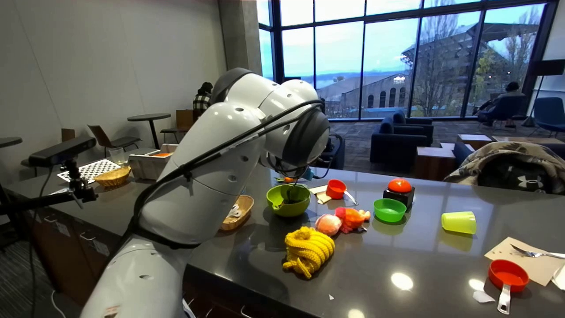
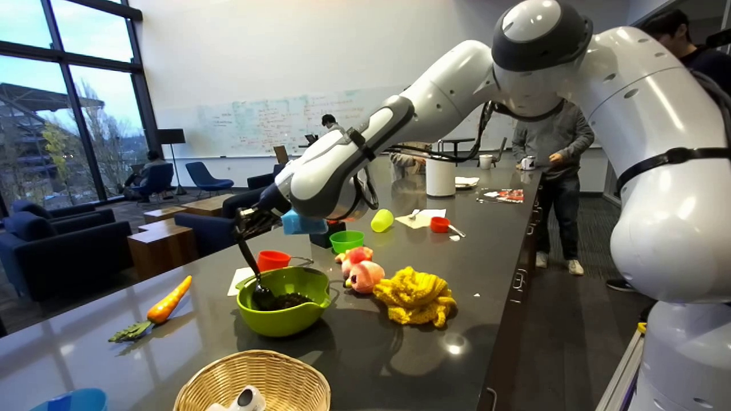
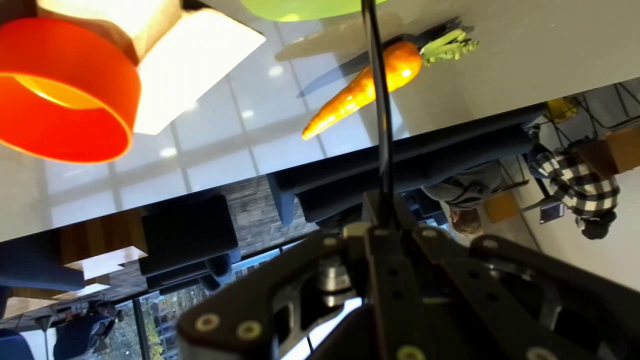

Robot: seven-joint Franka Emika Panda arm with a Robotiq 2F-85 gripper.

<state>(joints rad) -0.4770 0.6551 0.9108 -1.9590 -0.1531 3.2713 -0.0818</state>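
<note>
In an exterior view, a basket [image 2: 285,377] is sitting nearest on the worktop [image 2: 388,365]. Beyond it, a carrot [image 2: 167,305] is lying left of a green bowl [image 2: 280,324], a yellow cloth [image 2: 417,298] right. The bowl is holding dark bits [image 2: 292,301] and the lower end of a black spoon [image 2: 252,262]; the pincer [image 3: 384,212] is gripping its handle, jaws almost together. Farther off, a red cup [image 2: 274,261] is resting.

In an exterior view, taking the green bowl [image 2: 285,324] as clock centre, a hand could pass at 9 o'clock, through the gap before the carrot [image 2: 168,304]. A wider way lies at 4 to 5, over the bench [image 2: 394,359] between wicker basket [image 2: 257,365] and yellow knit bundle [image 2: 414,297]. The basket blocks 6 to 7, the bundle 3, the pink plush [image 2: 366,278] 2 to 3, the red cup [image 2: 273,260] 12; the black spoon [image 2: 249,254], gripped by the tool [image 2: 244,221], bars 11.
</note>
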